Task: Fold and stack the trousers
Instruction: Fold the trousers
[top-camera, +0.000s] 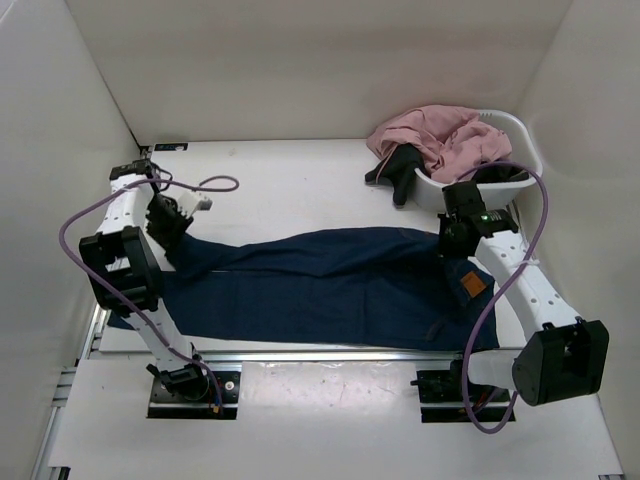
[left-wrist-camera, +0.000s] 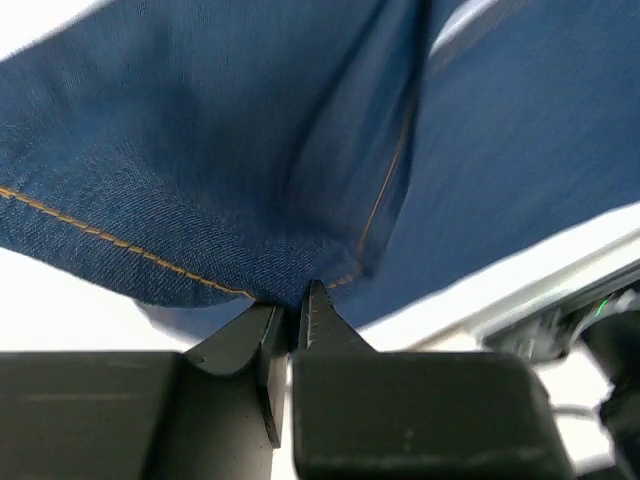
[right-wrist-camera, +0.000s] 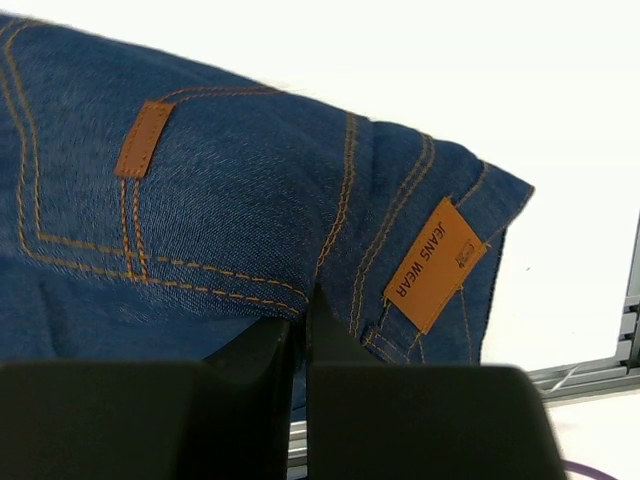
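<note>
With the trousers (top-camera: 330, 285) stretched across the table (top-camera: 290, 190), your left gripper (left-wrist-camera: 297, 305) pinching the leg hem (left-wrist-camera: 150, 270) and your right gripper (right-wrist-camera: 302, 305) pinching the waistband (right-wrist-camera: 400, 200), lift both ends evenly so the fold lands flat.

Left gripper (left-wrist-camera: 298, 302) and right gripper (right-wrist-camera: 302, 308) closed
</note>
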